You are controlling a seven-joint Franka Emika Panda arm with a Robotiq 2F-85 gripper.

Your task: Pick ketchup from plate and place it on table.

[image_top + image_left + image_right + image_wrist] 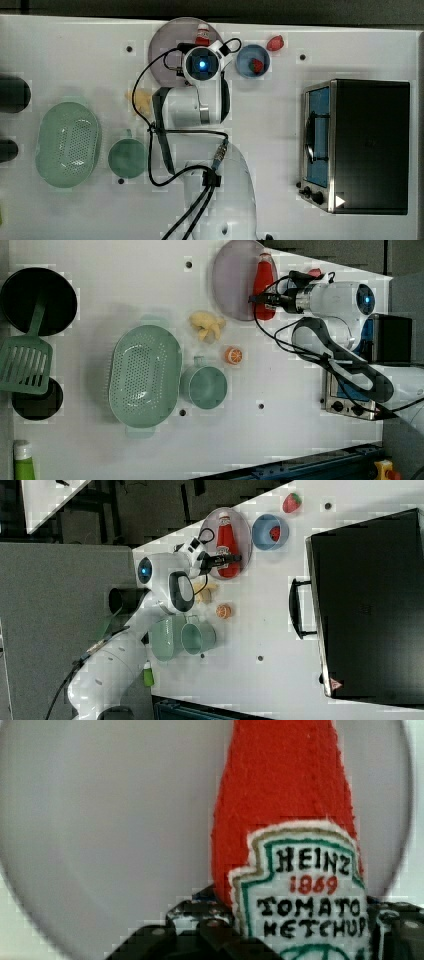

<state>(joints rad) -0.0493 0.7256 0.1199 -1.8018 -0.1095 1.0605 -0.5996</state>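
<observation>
The ketchup [285, 795] is a red plush bottle with a pale cap and a Heinz label. It lies flat on the mauve plate [167, 50] at the far edge of the white table [75, 55]. In the left view the ketchup [263, 280] lies along the left view's right side of the plate [232, 280]. My gripper [300, 920] straddles the bottle's lower body, and its black fingers [195, 917] press against both sides of the label. In the right view the gripper [227, 558] sits low over the ketchup [226, 535], which still rests on the plate [243, 527].
A blue bowl [243, 52] holding a strawberry sits just to the top view's right of the plate, and a loose strawberry [275, 43] lies beyond it. A toaster oven [365, 145] stands further to the top view's right. A yellow item [206, 325], an orange slice [233, 355], a green cup [127, 157] and a colander [67, 145] lie nearby.
</observation>
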